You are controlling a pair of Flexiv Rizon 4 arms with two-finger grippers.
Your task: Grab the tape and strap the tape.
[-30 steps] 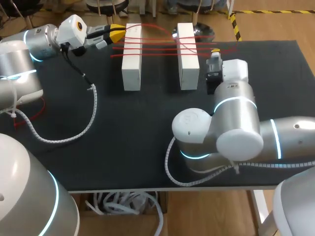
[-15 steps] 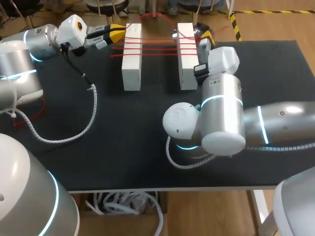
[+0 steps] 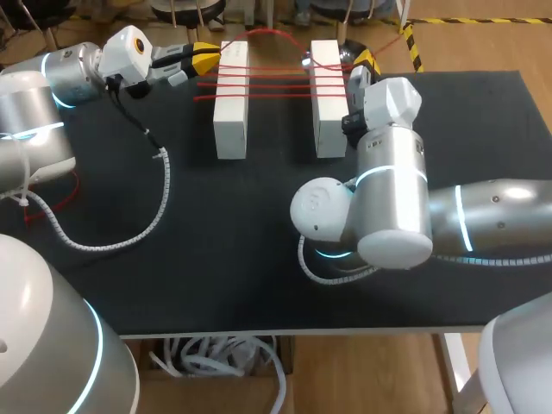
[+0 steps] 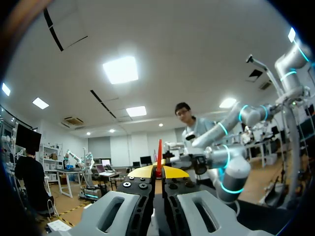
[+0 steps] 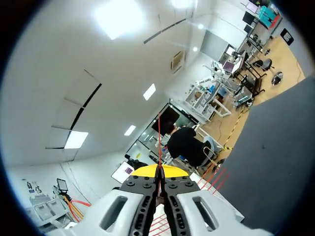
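**Both grippers clamped on the red tape (image 3: 280, 82) strung across two blocks**

We see the red tape running in several near-parallel strands over the far halves of the left white block (image 3: 231, 103) and the right white block (image 3: 329, 99). The blocks stand side by side, apart, on the black table (image 3: 216, 259). A looser strand arcs past their far ends.

The left gripper (image 3: 207, 57) sits just beside the left white block's far outer corner. In its wrist view, the left gripper (image 4: 158, 171) has its yellow tips pressed together on a strand of tape (image 4: 159, 150) that rises from between them.

The right gripper (image 3: 364, 62) sits just beside the right white block's far outer corner. Its wrist view shows the same: the gripper (image 5: 159, 170) is closed, with the tape (image 5: 159, 140) pinched between the tips.

A spiral cable (image 3: 155, 211) from the left arm lies on the table.
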